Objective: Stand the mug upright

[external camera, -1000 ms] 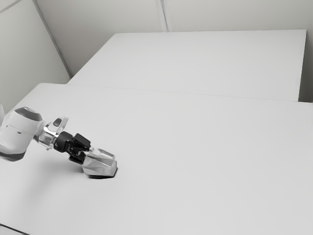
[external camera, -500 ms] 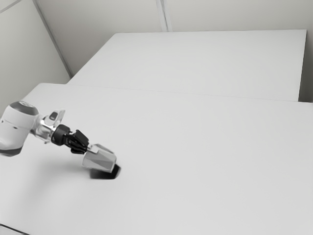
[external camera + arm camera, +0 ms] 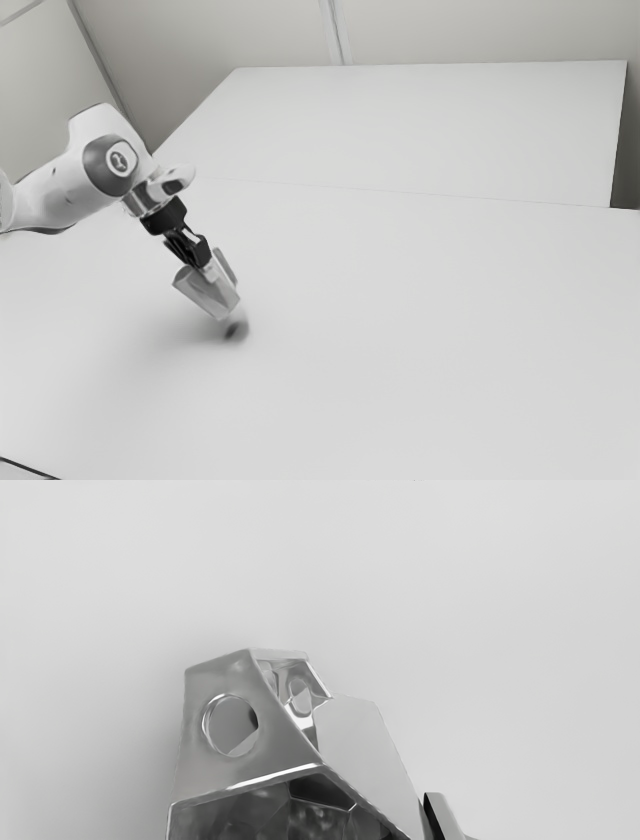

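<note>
In the exterior view my gripper (image 3: 208,268) points down and toward the exterior view's right, shut on the rim side of the silvery, faceted mug (image 3: 205,293). The mug hangs tilted above the table, its base end lower than its rim end, with a dark shadow under it. Its handle side faces the exterior view's right. The wrist view has the mug (image 3: 220,775) with its dark hollow toward my hand and a round opening in one face. Beside its wall is one finger of my gripper (image 3: 415,825); the other finger is mostly hidden by the mug.
The white table (image 3: 400,330) extends around the mug, and a second white surface (image 3: 420,130) lies behind it. Pale walls (image 3: 480,30) stand beyond. A dark line (image 3: 28,468) crosses the near corner at the exterior view's left.
The mug has risen from the table and its base end has swung downward, making it steeper. My hand has moved up and turned from nearly level to pointing more downward.
</note>
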Action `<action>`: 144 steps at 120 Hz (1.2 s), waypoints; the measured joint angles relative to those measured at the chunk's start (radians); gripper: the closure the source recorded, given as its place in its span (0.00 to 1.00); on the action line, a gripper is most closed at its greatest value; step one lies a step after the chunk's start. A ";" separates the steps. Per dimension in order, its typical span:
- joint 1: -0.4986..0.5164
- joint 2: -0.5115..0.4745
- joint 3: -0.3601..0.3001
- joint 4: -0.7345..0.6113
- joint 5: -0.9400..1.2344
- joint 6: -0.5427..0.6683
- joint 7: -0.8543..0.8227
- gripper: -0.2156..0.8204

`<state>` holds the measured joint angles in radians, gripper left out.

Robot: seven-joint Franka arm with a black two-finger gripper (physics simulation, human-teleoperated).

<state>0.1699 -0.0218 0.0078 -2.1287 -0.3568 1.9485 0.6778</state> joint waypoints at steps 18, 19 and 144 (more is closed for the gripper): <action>-0.011 -0.009 -0.066 0.001 0.174 0.089 -0.116 0.96; -0.011 -0.009 -0.069 0.001 0.182 0.094 -0.123 0.96; 0.024 0.049 -0.136 0.074 0.310 0.222 -0.483 0.27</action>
<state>0.1941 0.0271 -0.1278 -2.0547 -0.0468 2.1710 0.1947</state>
